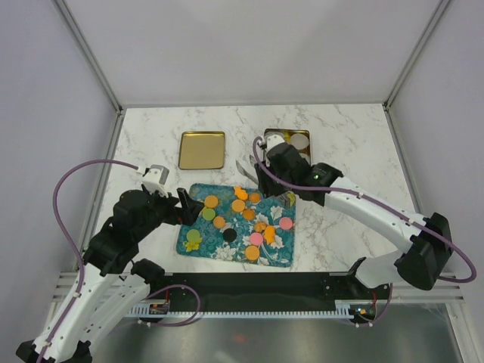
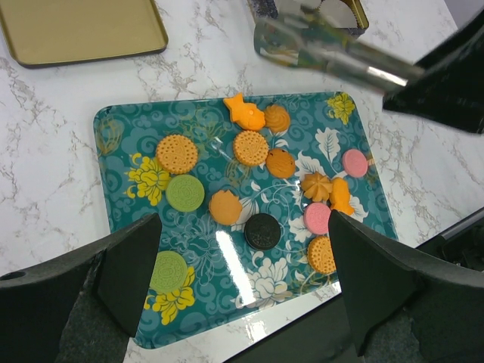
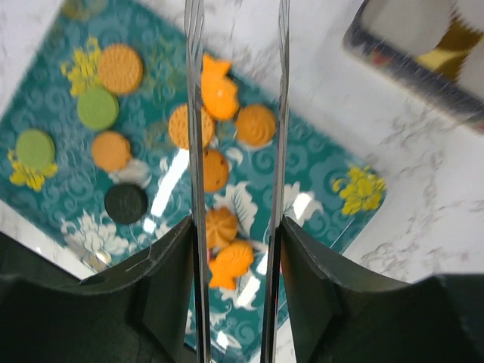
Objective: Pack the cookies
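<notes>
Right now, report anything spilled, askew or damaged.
Nothing stands out. The loose cookies all lie on the floral tray, none on the marble table; the gold lid lies flat, apart from the tin.

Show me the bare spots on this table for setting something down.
Bare marble lies behind the gold lid and tin, left of the lid, and right of the tin. The tray is crowded with cookies; the tongs reach into the gap between lid and tin.

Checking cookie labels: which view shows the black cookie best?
Left wrist: the black cookie sits near centre, sharp, its patterned face visible. Top external shows it as a small dark dot; right wrist shows it blurred, left of the tongs.
</notes>
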You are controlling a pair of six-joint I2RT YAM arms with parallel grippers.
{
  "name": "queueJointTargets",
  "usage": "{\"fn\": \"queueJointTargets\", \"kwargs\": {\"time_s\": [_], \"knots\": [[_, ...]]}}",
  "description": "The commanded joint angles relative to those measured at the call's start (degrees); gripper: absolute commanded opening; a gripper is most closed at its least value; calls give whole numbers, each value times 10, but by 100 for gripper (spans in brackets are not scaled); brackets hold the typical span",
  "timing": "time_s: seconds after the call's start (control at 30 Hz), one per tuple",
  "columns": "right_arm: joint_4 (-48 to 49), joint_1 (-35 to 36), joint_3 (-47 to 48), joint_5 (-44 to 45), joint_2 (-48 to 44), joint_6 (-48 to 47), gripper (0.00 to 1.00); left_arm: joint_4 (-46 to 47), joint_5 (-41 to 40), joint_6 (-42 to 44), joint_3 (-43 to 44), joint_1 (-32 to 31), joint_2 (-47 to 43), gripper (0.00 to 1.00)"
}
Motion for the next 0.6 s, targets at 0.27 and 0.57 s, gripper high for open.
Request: {"fn": "queueJointTargets", "kwargs": {"time_s": [0.27, 0.57], "knots": [[9, 104, -68, 47, -1, 39, 54, 9, -2, 13, 1, -4, 7, 100], [8, 113, -48, 70, 49, 27, 55, 9, -2, 12, 1, -4, 6, 100]]}}
